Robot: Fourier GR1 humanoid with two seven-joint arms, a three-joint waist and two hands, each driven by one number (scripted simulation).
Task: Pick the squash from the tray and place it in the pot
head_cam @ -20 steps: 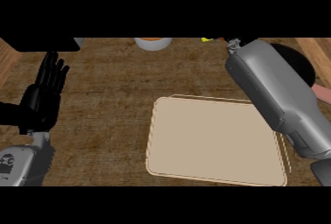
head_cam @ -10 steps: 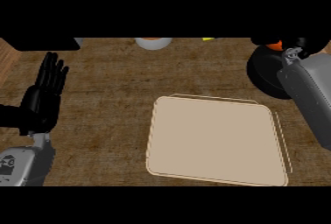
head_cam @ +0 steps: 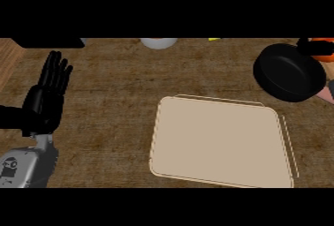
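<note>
the tray [head_cam: 222,141] is lying bare on the table [head_cam: 117,88], so the pick looks done. something orange, likely the squash [head_cam: 322,45], is showing at the upper right edge beside the black pot [head_cam: 289,72], partly covered by dark shapes; whether the right robot hand is gripping it i cannot tell. the left robot hand [head_cam: 46,99] is resting at the left, fingers straight and apart. setting it inside the pot appears to be remaining.
</note>
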